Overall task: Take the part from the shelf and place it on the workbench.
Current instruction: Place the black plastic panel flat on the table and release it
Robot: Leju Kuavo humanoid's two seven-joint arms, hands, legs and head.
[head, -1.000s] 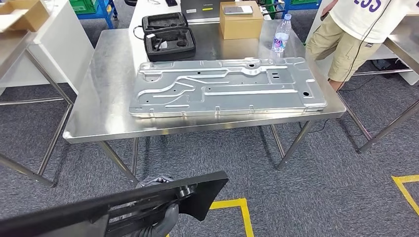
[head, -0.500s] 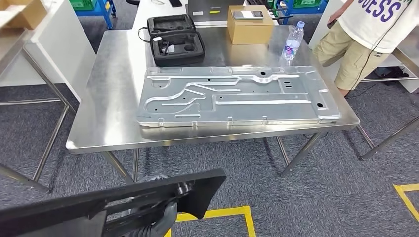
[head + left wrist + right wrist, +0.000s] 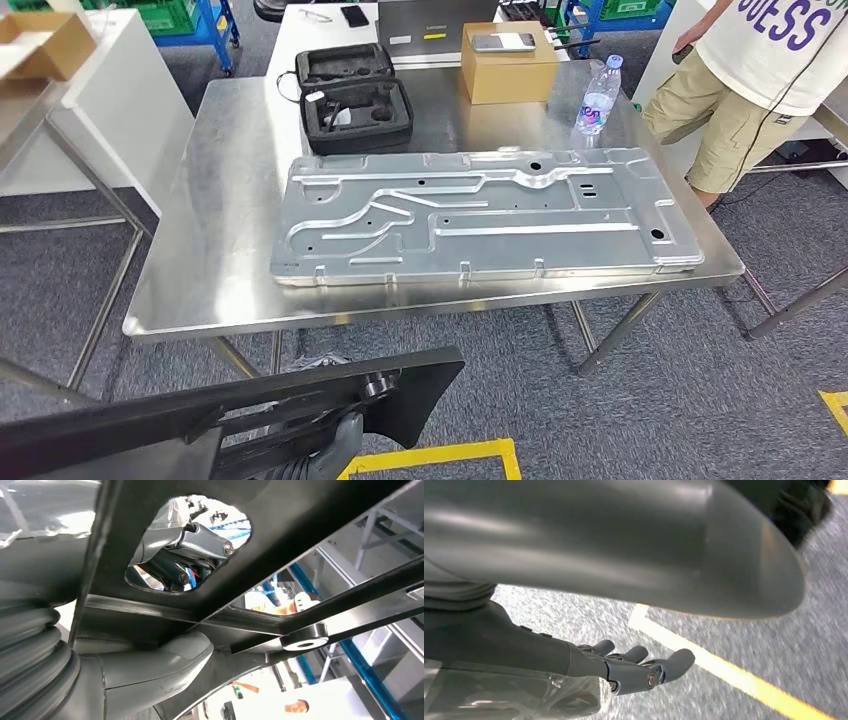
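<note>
The left hand's fingers [image 3: 330,450] clench the black part [image 3: 230,420] from beneath at the lower left of the head view, carrying it level toward the table [image 3: 215,260]. The right hand [image 3: 634,667] hangs released. The table now sits nearer than before.

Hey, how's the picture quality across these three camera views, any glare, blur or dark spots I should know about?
Head view: sharp, evenly lit, with soft glare on the steel workbench and the metal panel. Left wrist view: the black part is a dark silhouette against a bright, washed-out background. Right wrist view: the near thumb is a soft blur, the carpet and yellow line smeared, the right hand fairly crisp.
</note>
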